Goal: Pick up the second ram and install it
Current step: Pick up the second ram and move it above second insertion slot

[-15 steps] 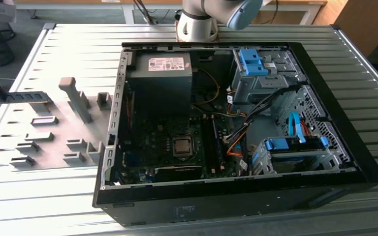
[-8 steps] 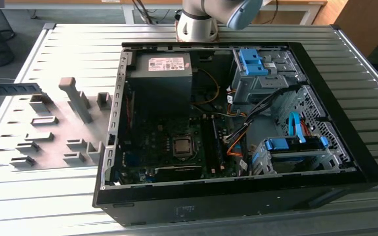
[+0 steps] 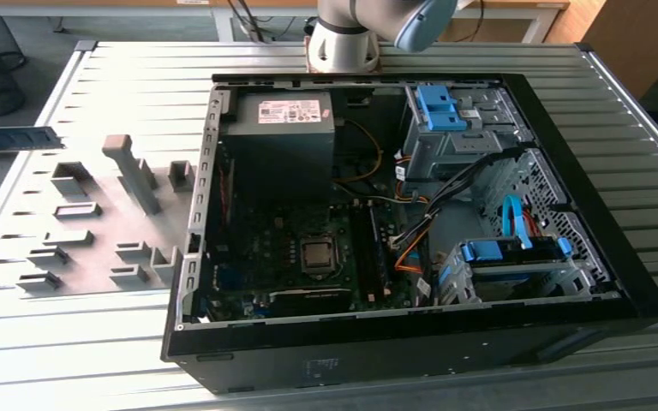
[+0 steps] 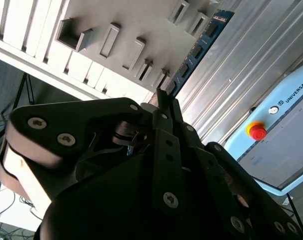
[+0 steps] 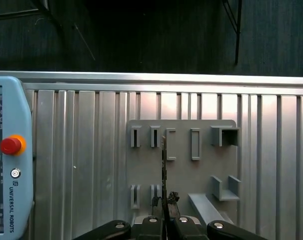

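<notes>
The gripper [image 4: 164, 100] is clamped on one end of the second ram [image 4: 199, 47], with its fingers closed against both faces. In the first wrist view the blue board projects edge-on from the fingertips across the grey fixture plate [image 5: 201, 172]. Contact with the plate cannot be determined. A teach pendant [image 5: 6, 150] lies on the slatted table [image 5: 91, 150].

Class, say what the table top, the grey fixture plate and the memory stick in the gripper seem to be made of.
Table top: likely aluminium, ribbed silvery profiles with a dull sheen. Fixture plate: probably matt grey plastic, moulded-looking slots. The second ram, held in the gripper: blue circuit board, dark chips.
</notes>
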You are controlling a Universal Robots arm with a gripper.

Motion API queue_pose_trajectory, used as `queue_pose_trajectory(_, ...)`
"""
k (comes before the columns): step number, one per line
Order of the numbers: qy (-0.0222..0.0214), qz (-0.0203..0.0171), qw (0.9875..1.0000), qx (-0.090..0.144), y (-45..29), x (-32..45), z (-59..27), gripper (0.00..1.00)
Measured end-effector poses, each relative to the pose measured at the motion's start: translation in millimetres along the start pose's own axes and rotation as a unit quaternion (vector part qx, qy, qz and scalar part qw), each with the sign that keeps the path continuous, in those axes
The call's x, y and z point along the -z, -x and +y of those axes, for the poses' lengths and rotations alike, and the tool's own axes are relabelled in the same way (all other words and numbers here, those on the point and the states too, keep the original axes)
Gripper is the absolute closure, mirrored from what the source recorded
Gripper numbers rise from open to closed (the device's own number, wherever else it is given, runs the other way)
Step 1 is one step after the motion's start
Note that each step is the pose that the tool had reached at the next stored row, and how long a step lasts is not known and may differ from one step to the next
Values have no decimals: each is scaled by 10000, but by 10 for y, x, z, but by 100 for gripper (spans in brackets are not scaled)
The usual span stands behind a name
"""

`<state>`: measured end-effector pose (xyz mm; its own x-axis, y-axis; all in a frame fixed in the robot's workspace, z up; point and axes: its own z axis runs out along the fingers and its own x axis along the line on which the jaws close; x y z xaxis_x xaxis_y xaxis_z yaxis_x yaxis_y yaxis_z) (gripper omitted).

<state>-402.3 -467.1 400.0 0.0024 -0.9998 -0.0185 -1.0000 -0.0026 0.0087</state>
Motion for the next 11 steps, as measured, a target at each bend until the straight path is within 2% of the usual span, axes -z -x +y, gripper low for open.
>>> queue_pose_trajectory(7,0,0,10000,0,3,157,1,86)
queue_pose_trajectory(11,-1,-1,10000,0,3,163,1,86)
